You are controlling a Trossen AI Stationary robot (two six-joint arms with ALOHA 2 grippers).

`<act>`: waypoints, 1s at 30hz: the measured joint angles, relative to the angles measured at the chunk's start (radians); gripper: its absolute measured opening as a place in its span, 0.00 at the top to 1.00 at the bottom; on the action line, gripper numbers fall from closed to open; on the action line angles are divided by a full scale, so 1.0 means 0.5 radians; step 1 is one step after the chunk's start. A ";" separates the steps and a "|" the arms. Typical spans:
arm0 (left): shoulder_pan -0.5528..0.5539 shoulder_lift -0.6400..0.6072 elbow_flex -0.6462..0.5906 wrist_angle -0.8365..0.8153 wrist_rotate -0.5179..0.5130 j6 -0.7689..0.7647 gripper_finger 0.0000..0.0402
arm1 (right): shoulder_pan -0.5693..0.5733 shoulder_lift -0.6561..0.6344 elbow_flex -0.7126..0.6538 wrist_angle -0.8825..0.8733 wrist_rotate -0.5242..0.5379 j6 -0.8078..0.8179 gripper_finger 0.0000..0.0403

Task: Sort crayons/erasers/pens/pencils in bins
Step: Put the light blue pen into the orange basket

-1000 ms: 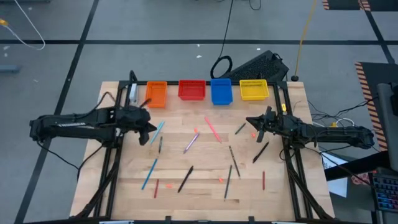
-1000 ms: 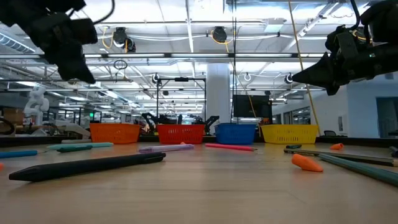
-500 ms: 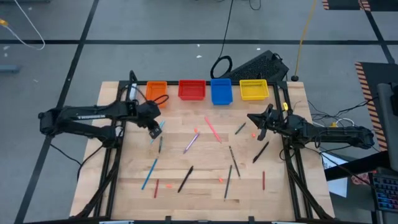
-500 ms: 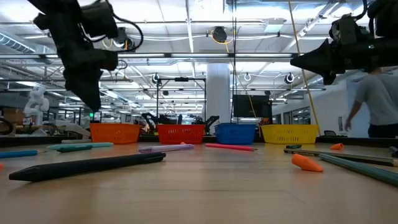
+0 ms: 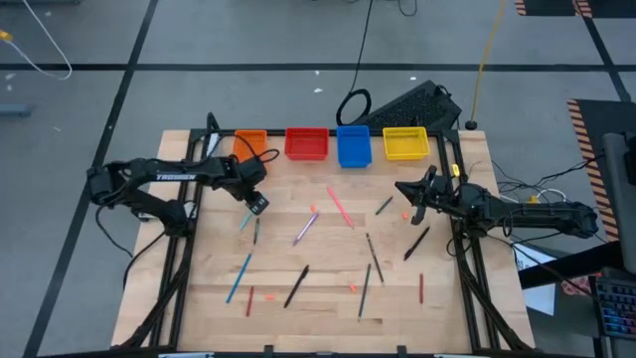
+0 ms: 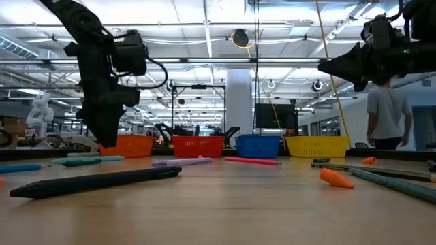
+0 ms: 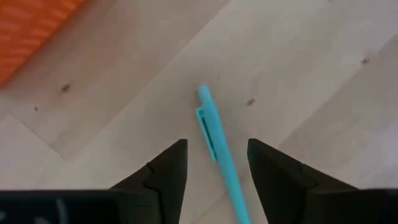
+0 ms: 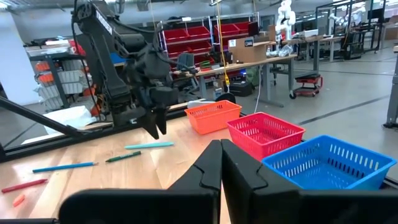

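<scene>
A light blue pen (image 7: pixel 217 146) lies flat on the wooden table, just in front of the orange bin (image 5: pixel 249 146). My left gripper (image 7: pixel 214 163) hangs open a little above the pen, pointing down, one finger on each side and neither touching it. In the high view it (image 5: pixel 256 205) is at the table's far left. My right gripper (image 5: pixel 401 189) is shut on nothing, raised over the table's right side. The red bin (image 5: pixel 306 144), blue bin (image 5: pixel 354 146) and yellow bin (image 5: pixel 404 144) stand in a row along the far edge.
Loose on the table lie a pink pencil (image 5: pixel 340 206), a purple pen (image 5: pixel 304 228), a second light blue pen (image 5: pixel 238 277), several dark sticks, red crayons (image 5: pixel 249 299) (image 5: pixel 420 287) and an orange bit (image 5: pixel 406 214). A person (image 6: pixel 387 112) stands beyond the table.
My left gripper has moved toward the table's right edge and down, and now stands over the light blue pen by the orange bin. The arm behind it has swung toward the far edge. No object on the table has moved.
</scene>
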State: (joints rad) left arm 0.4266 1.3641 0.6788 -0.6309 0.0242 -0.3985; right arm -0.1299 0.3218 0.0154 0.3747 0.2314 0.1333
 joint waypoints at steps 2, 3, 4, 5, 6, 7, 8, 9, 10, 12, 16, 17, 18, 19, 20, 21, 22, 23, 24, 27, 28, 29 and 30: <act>0.010 0.050 0.000 0.006 -0.007 -0.006 0.58 | 0.000 0.001 -0.001 0.004 0.000 0.000 1.00; 0.012 0.074 0.000 0.006 -0.012 -0.006 0.59 | 0.000 0.001 -0.001 0.005 0.000 -0.001 1.00; 0.018 0.098 0.000 0.008 -0.014 -0.006 0.60 | 0.000 0.000 -0.001 0.005 0.001 -0.011 1.00; 0.023 0.120 0.000 0.010 -0.014 -0.004 0.62 | 0.000 0.000 0.000 0.005 0.001 -0.030 1.00; 0.027 0.136 0.000 0.015 -0.010 0.001 0.64 | 0.000 0.001 -0.001 0.008 0.001 -0.044 1.00; 0.031 0.149 0.001 0.021 -0.014 0.011 0.67 | 0.000 0.001 -0.001 0.017 0.001 -0.051 1.00; 0.037 0.165 0.001 0.024 -0.015 0.018 0.69 | 0.000 0.001 0.000 0.026 0.001 -0.053 1.00; 0.039 0.182 0.000 0.026 -0.016 0.024 0.71 | 0.000 0.001 -0.001 0.035 0.002 -0.062 1.00; 0.040 0.192 0.000 0.033 -0.018 0.028 0.72 | 0.000 0.001 -0.001 0.042 0.003 -0.078 1.00; 0.040 0.206 0.000 0.063 0.003 0.031 0.75 | 0.000 0.001 -0.001 0.052 0.003 -0.102 1.00; 0.038 0.209 0.001 0.067 0.055 0.030 0.75 | 0.000 0.001 -0.001 0.055 0.004 -0.126 1.00; 0.038 0.209 0.001 0.065 0.059 0.029 0.75 | 0.000 0.001 -0.001 0.068 0.005 -0.155 1.00; 0.039 0.208 0.001 0.060 0.060 0.029 0.76 | 0.000 0.001 -0.001 0.087 0.005 -0.196 1.00; 0.042 0.208 0.001 0.053 0.067 0.033 0.76 | 0.000 0.001 0.000 0.112 0.005 -0.250 1.00; 0.046 0.208 0.001 0.047 0.069 0.040 0.77 | 0.000 0.001 -0.001 0.146 0.006 -0.319 1.00; 0.046 0.208 0.001 0.042 0.070 0.040 0.78 | 0.000 0.001 -0.001 0.190 0.006 -0.390 1.00; 0.046 0.207 0.001 0.036 0.070 0.040 0.79 | 0.000 0.000 -0.001 0.232 0.006 -0.456 1.00; 0.046 0.207 0.001 0.032 0.069 0.045 0.81 | 0.000 0.000 -0.001 0.268 0.006 -0.500 1.00; 0.046 0.207 0.001 0.031 0.069 0.052 0.82 | 0.000 0.000 -0.001 0.291 0.006 -0.522 1.00; 0.046 0.207 0.001 0.025 0.069 0.067 0.89 | 0.000 0.000 -0.001 0.308 0.007 -0.563 1.00; 0.046 0.206 0.001 0.024 0.069 0.070 0.91 | 0.000 0.000 -0.001 0.305 0.007 -0.563 1.00; 0.046 0.205 0.001 0.024 0.069 0.074 0.92 | 0.000 0.000 -0.001 0.302 0.007 -0.560 1.00; 0.046 0.205 0.001 0.023 0.070 0.074 0.94 | 0.000 0.001 -0.001 0.300 0.007 -0.555 1.00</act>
State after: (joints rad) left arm 0.4496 1.4666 0.6792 -0.6193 0.0593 -0.3614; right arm -0.1299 0.3220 0.0151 0.5248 0.2348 -0.1443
